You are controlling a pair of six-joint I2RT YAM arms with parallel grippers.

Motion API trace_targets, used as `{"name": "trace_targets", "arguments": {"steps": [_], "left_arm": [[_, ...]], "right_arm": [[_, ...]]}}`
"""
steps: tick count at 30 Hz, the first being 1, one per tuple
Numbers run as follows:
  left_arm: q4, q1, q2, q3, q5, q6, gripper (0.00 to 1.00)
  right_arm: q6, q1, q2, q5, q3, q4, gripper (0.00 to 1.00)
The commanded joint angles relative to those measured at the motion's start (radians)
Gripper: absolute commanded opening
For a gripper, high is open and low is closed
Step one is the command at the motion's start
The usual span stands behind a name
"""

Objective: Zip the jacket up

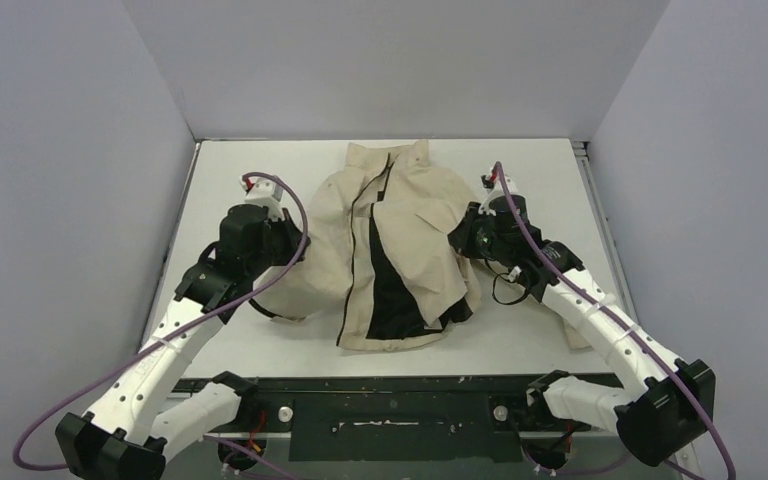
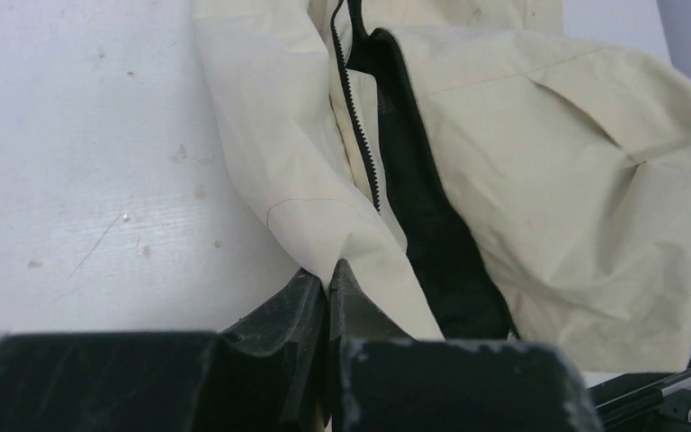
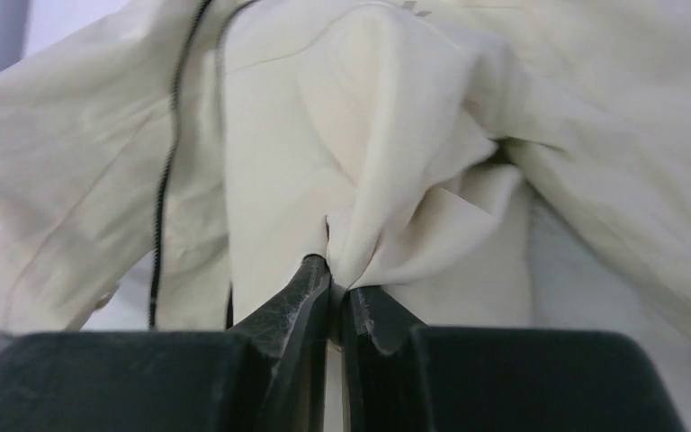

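While the jacket (image 1: 410, 215) lies open on the worktop (image 1: 540, 170), the left hand (image 2: 328, 277) pinches cloth at its left side and the right hand (image 3: 334, 274) clamps a fold on its right.

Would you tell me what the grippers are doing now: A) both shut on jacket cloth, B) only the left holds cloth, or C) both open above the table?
A: in the wrist views, the left gripper and the right gripper each pinch a fold of the jacket.
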Motion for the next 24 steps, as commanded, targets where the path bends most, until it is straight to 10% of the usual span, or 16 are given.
{"name": "trace_targets", "arguments": {"steps": [1,9,15,24], "left_arm": [[-0.107,0.007,-0.036,0.02,-0.089,-0.015,0.0],[-0.094,0.007,0.062,-0.04,-0.202,-0.017,0.0],[-0.18,0.022,0.112,-0.005,-0.419,-0.007,0.68],[-0.118,-0.012,-0.001,0.059,-0.213,-0.04,0.78]], "right_arm": [[-0.027,-0.051,-0.044,0.328,0.013,-0.115,0.0],[-0.046,-0.12,-0.02,0.32,-0.084,-0.135,0.12],[-0.095,-0.116,-0.116,0.254,-0.035,-0.153,0.51],[-0.096,-0.031,-0.192,0.12,0.089,-0.22,0.54]]}}
